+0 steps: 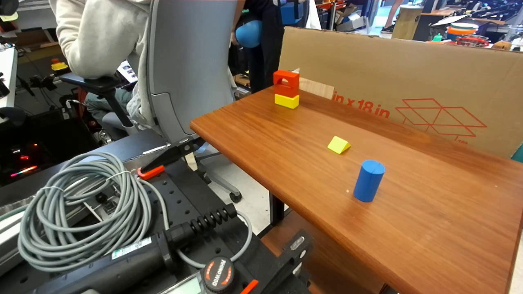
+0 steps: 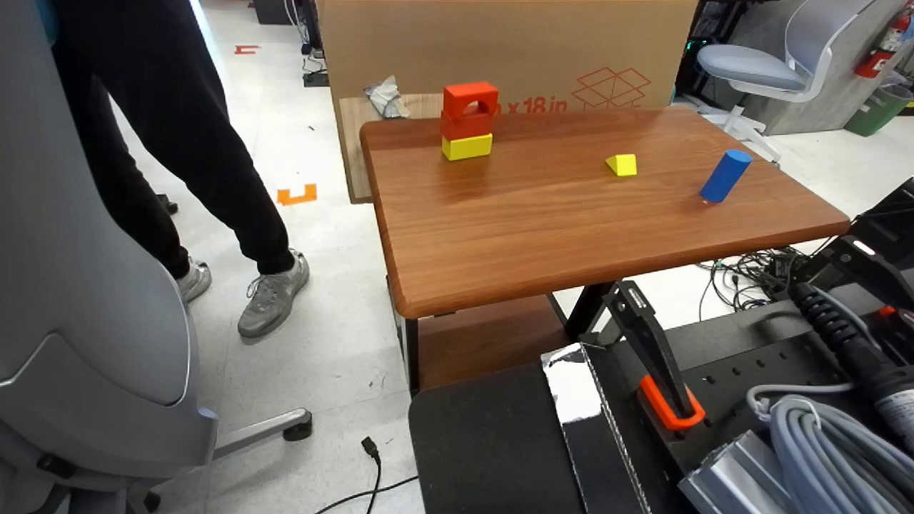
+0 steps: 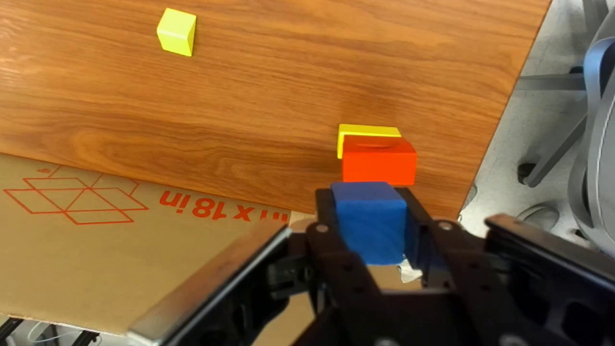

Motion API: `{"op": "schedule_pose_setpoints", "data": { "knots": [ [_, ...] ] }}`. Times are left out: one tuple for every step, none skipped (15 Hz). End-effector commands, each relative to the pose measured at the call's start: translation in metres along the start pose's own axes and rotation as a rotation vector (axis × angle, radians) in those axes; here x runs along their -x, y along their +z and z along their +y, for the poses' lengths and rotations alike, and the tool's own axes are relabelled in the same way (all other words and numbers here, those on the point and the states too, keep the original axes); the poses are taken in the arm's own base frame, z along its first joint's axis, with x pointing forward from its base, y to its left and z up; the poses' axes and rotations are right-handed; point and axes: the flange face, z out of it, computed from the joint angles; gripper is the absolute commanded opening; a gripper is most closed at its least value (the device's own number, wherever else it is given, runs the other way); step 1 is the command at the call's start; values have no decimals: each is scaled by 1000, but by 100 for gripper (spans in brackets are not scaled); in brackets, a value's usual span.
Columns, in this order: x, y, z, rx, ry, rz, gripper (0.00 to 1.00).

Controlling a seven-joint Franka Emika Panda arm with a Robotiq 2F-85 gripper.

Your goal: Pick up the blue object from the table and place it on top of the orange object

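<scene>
My gripper (image 3: 367,204) is shut on the blue cube (image 3: 370,233) in the wrist view, one finger on each side. The orange object (image 3: 379,166) is a red-orange block just beyond the cube in that picture; part may be hidden behind it. I cannot tell the height gap. In both exterior views the orange object (image 1: 286,75) (image 2: 470,91) has an arched notch and sits atop a red block (image 1: 286,90) (image 2: 466,127) and a yellow block (image 1: 287,101) (image 2: 467,148), near the table's far end. The gripper and blue cube are out of both exterior views.
A yellow wedge (image 1: 338,145) (image 2: 623,165) (image 3: 176,31) lies on the wooden table (image 1: 261,130) (image 2: 514,235). A taller blue cylinder (image 1: 369,181) (image 2: 726,175) stands farther along it. A cardboard sheet (image 1: 388,69) (image 2: 500,43) (image 3: 72,269) stands along the table edge behind the stack.
</scene>
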Motion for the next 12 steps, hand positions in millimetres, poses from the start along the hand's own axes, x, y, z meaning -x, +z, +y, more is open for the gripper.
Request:
{"op": "schedule_pose_setpoints", "data": {
  "knots": [
    [-14, 18, -5, -16, -38, -29, 9],
    [-18, 24, -5, -16, -38, -38, 9],
    [-20, 29, -6, -17, -39, -43, 9],
    [-23, 34, -7, -18, -42, -51, 9],
    [-25, 38, -8, -20, -43, -55, 9],
    [-27, 42, -10, -21, -47, -59, 9],
    [-29, 46, -12, -23, -51, -64, 9],
    [-31, 49, -14, -26, -53, -67, 9],
    [-33, 53, -15, -31, -56, -73, 9],
    [-34, 56, -17, -38, -59, -78, 9],
    [-35, 59, -18, -48, -64, -84, 9],
    [-35, 61, -20, -54, -72, -90, 9]
  ]
}}
